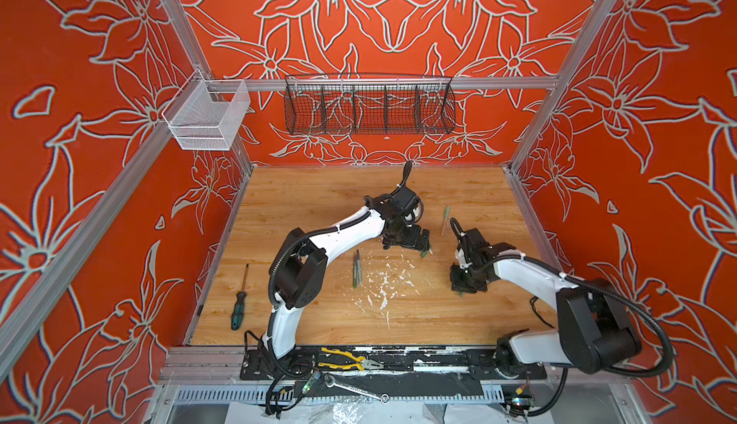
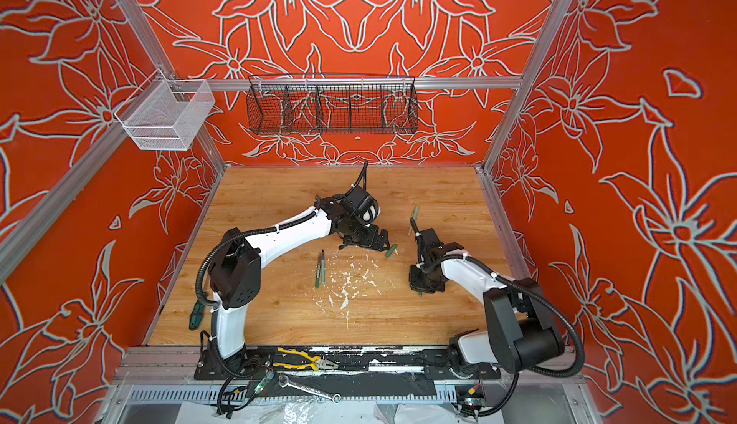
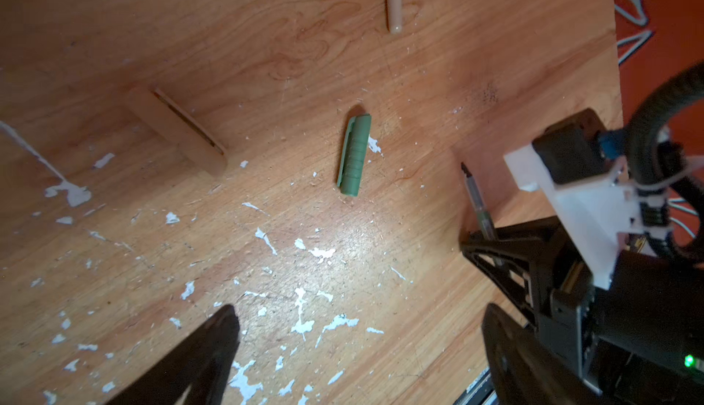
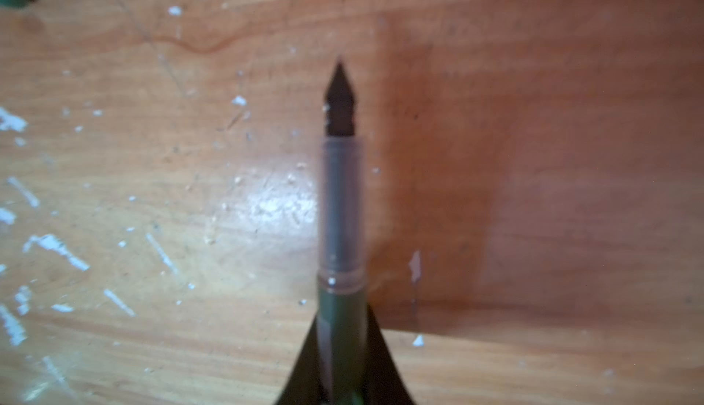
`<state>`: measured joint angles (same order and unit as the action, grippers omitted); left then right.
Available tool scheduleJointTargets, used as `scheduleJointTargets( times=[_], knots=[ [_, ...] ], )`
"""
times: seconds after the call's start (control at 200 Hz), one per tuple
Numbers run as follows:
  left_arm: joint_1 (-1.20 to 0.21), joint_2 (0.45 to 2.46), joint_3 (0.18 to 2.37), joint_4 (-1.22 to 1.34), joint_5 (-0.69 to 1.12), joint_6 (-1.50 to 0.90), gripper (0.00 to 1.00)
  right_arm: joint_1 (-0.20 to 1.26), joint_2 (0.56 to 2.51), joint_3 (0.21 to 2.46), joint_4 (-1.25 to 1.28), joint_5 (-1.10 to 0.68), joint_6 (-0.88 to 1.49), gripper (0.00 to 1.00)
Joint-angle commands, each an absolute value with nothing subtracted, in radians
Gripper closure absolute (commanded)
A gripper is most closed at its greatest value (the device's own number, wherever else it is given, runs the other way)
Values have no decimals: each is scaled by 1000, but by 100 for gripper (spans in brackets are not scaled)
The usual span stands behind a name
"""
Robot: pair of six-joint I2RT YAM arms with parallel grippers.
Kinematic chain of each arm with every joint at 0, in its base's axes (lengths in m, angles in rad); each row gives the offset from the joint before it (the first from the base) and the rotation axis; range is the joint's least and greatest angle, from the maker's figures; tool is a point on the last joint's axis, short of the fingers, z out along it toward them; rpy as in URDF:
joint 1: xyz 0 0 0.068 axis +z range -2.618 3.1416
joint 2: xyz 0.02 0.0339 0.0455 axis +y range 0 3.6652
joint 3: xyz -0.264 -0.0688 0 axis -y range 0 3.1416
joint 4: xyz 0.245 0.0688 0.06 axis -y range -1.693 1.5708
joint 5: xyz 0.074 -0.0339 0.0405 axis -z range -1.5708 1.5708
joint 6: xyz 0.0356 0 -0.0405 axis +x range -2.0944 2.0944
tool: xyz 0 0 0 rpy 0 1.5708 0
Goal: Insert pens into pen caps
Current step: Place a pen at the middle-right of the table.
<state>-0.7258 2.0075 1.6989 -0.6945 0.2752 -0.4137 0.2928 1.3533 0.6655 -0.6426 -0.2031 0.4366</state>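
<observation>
A green pen cap [image 3: 355, 155] lies on the wooden table, seen in both top views [image 1: 426, 253] [image 2: 391, 250]. My left gripper [image 3: 362, 313] hangs open just above and beside it, nothing between its fingers [image 1: 420, 244]. A tan pen cap [image 3: 179, 132] lies close by. My right gripper [image 4: 341, 313] is shut on a dark green pen [image 4: 340, 201], dark tip pointing away, low over the table [image 1: 462, 288]. Two green pens [image 1: 357, 270] lie side by side mid-table. A tan pen [image 1: 444, 224] lies further back, a pale green piece at its far end.
White paint flecks [image 1: 383, 282] cover the table's middle. A green-handled screwdriver [image 1: 239, 306] lies near the left edge. Yellow-handled pliers [image 1: 347, 360] and a wrench [image 1: 355, 388] rest on the front rail. A black wire basket [image 1: 369, 108] and a white one [image 1: 205, 118] hang above.
</observation>
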Motion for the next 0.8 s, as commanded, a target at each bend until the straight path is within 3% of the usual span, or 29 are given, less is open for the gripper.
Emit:
scheduleJointTargets(
  times=[0.0, 0.12, 0.37, 0.57, 0.796],
  knots=[
    [-723, 1984, 1702, -723, 255, -441, 2, 304, 1344, 656, -643, -198, 492, 66],
    [-723, 1959, 1687, -738, 253, -431, 2, 306, 1326, 662, -655, -159, 499, 54],
    [-713, 1859, 1606, -764, 194, -396, 2, 327, 1327, 761, -709, -131, 464, 51],
    [-624, 1693, 1479, -719, 276, -411, 2, 336, 1335, 905, -683, -196, 490, 34],
    [-543, 1480, 1336, -707, 268, -395, 2, 337, 1560, 1060, -615, -190, 577, 35]
  ],
)
